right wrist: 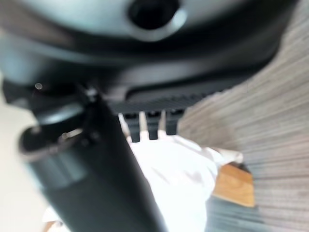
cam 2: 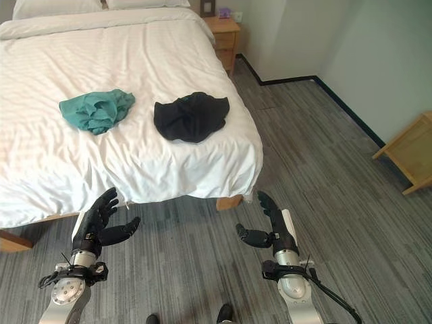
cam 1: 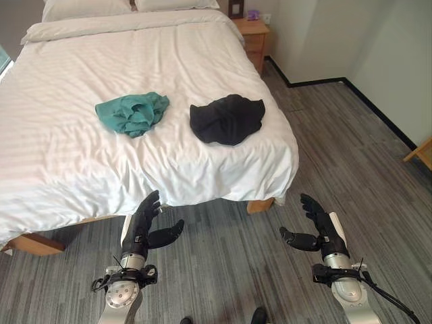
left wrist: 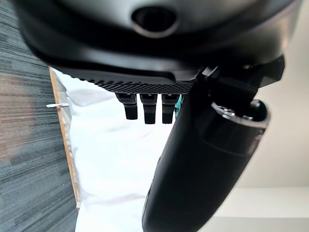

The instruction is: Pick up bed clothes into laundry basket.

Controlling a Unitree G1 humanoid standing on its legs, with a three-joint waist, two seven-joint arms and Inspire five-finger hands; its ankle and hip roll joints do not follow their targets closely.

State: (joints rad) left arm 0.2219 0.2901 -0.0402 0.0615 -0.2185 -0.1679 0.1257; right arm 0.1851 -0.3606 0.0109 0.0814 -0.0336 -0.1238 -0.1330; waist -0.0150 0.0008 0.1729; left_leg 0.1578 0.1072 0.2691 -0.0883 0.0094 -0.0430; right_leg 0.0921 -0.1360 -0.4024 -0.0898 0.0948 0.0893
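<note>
I see both hands — left hand (cam 1: 142, 226), right hand (cam 1: 318, 226) — fingers straight, empty, over floor; teal garment (cam 1: 132, 113) and what looks like a black garment (cam 1: 227, 119) lie apart on the bed (cam 1: 61, 162).

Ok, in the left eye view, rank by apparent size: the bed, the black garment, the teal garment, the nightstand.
1. bed
2. black garment and teal garment: too alike to split
3. nightstand, though it stands farthest from the camera, so this is unsure

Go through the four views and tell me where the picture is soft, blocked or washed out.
Left eye view: sharp; the white bed is bright, yet the green cloth and black cloth read clearly. Right eye view: the same. Left wrist view: left robot hand looms dark and soft. Right wrist view: blurred throughout, right robot hand blocking much.
</note>
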